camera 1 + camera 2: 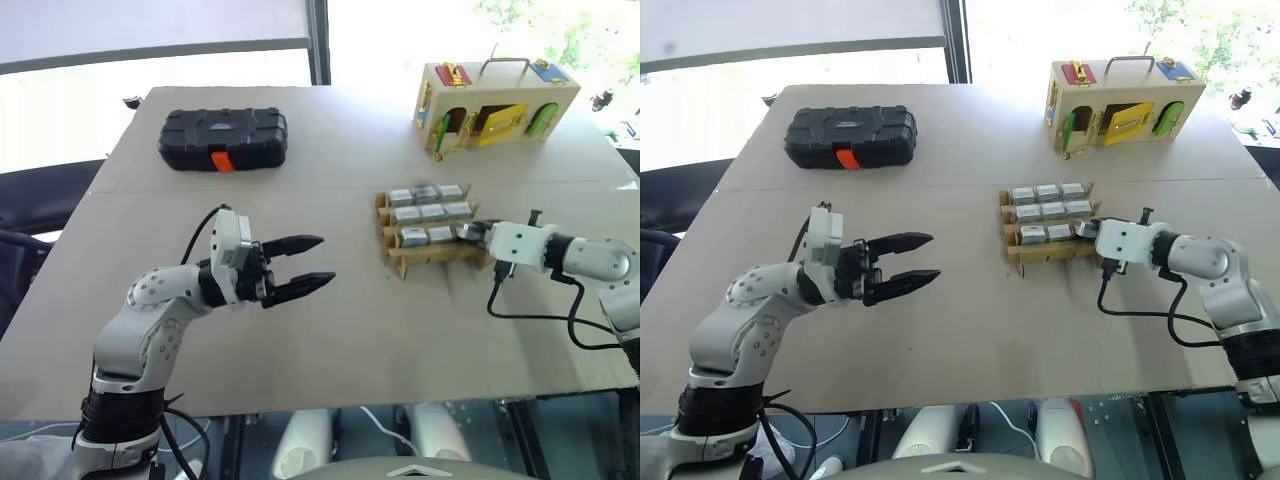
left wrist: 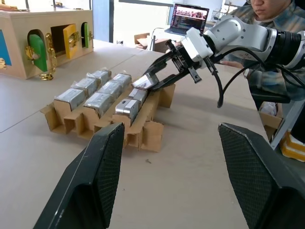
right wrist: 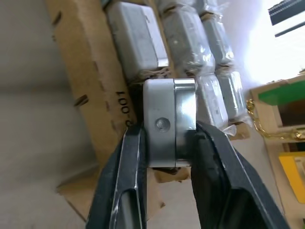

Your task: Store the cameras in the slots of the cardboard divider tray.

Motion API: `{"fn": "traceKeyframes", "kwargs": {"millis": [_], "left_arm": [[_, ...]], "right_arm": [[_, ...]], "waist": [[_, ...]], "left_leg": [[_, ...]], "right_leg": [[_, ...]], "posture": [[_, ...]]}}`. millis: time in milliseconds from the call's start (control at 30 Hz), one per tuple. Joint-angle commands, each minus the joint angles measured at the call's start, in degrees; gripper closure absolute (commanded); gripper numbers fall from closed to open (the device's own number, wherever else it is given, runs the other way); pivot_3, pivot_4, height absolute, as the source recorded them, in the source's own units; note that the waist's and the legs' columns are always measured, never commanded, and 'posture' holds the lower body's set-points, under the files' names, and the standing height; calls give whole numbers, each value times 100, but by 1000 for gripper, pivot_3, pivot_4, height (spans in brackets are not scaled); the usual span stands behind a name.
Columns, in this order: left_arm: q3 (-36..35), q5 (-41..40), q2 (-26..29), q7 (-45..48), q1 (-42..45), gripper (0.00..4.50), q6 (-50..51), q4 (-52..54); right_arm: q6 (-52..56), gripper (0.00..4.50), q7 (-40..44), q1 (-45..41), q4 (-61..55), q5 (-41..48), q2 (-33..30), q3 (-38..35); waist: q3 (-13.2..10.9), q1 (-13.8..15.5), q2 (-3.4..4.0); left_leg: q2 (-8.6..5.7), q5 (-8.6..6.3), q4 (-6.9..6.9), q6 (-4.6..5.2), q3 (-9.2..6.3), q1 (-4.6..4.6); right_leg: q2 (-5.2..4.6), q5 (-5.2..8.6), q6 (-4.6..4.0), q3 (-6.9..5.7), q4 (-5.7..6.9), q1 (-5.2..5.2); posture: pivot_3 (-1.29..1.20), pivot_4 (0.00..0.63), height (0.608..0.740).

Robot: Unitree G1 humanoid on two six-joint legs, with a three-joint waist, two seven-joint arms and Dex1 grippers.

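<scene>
The cardboard divider tray (image 1: pixel 428 256) stands right of the table's middle, with several silver-grey cameras (image 1: pixel 432 212) lying in its rows of slots. My right gripper (image 1: pixel 472 232) is shut on one more camera (image 3: pixel 169 124), which it holds tilted at the right end of the tray's nearest row. I cannot tell whether that camera (image 2: pixel 145 82) rests in a slot. My left gripper (image 1: pixel 327 259) hovers open and empty over bare table, well left of the tray and pointing toward it.
A black plastic case with an orange latch (image 1: pixel 223 138) lies at the back left. A pale wooden box with coloured doors (image 1: pixel 495 105) stands at the back right, behind the tray. A person (image 2: pixel 269 12) and a laptop (image 2: pixel 190 18) sit beyond the table's right side.
</scene>
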State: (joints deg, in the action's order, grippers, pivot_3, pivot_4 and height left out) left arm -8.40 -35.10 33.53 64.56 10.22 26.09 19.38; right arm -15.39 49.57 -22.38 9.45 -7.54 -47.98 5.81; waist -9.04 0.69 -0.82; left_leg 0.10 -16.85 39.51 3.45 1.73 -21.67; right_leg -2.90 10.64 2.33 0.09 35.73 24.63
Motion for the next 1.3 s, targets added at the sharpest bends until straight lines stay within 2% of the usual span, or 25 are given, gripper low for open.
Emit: {"fn": "traceKeyframes", "kwargs": {"millis": [33,300,433,667,800,1000,1067,1133,1233,1267,1300], "left_arm": [[31,-136,51,-51,-60,1230,-80,255],[117,-201,6,-214,-211,1230,-103,370],[169,-259,-42,-395,-371,1230,-92,570],[119,-364,-13,-653,-674,1230,-77,878],[105,-432,-36,-871,-858,1230,-72,1075],[148,-472,-61,-1082,-1025,1230,-103,1252],[172,-475,-75,-1137,-1051,1230,-112,1283],[196,-477,-89,-1179,-1070,1230,-121,1306],[182,-484,-94,-1214,-1111,1230,-128,1319],[158,-483,-85,-1218,-1133,1230,-139,1311],[134,-480,-76,-1222,-1159,1230,-153,1303]], "right_arm": [[-198,3784,300,-247,-80,138,-202,-41],[-417,3784,1564,-994,515,327,-441,328],[-751,3784,2085,-1639,1438,141,-322,719],[-1114,3784,2703,-2202,2202,77,-199,1065],[-770,3784,3609,-2607,2587,171,-119,1319],[-378,3784,3970,-3115,3203,112,181,1391],[-488,2757,3915,-3281,3468,62,299,1380],[-651,1976,3744,-3347,3615,46,340,1311],[-562,542,3539,-3260,3331,328,238,963],[-382,142,3520,-3148,3038,525,129,773],[-85,142,3503,-2993,2677,757,11,552]], "waist": [[0,-1,0],[-1,-19,1],[-1,-19,1],[-1,0,1],[-1,2,2],[-2,-2,2],[-2,-10,2],[-2,-11,2],[-2,4,2],[-2,4,2],[-3,14,4]], "left_leg": [[0,0,0,0,0,0],[1,-1,-2,2,1,1],[2,-1,-5,1,0,0],[1,0,-8,-2,-5,-3],[1,0,-11,-2,-6,-4],[1,0,-12,-3,-17,-5],[1,0,-13,-3,-18,-5],[1,0,-14,-3,-18,-4],[1,0,-14,-4,-21,-6],[0,0,-14,-4,-21,-6],[0,0,-14,-4,-23,-8]], "right_leg": [[0,1,-1,-1,-1,0],[0,3,-5,0,-2,1],[-1,4,-8,-2,-7,1],[-15,4,-9,-10,-12,1],[-22,5,-10,-15,-15,0],[-44,5,-13,-24,-19,-2],[-44,5,-14,-26,-18,-2],[-44,5,-15,-26,-18,-2],[-47,5,-16,-30,-18,-2],[-49,5,-16,-29,-18,-2],[-52,5,-16,-30,-19,-2]], "posture": [[0,150,740],[0,150,740],[0,150,740],[0,150,740],[0,150,740],[0,150,740],[0,150,740],[0,150,740],[0,150,740],[0,150,740],[0,150,740]]}}
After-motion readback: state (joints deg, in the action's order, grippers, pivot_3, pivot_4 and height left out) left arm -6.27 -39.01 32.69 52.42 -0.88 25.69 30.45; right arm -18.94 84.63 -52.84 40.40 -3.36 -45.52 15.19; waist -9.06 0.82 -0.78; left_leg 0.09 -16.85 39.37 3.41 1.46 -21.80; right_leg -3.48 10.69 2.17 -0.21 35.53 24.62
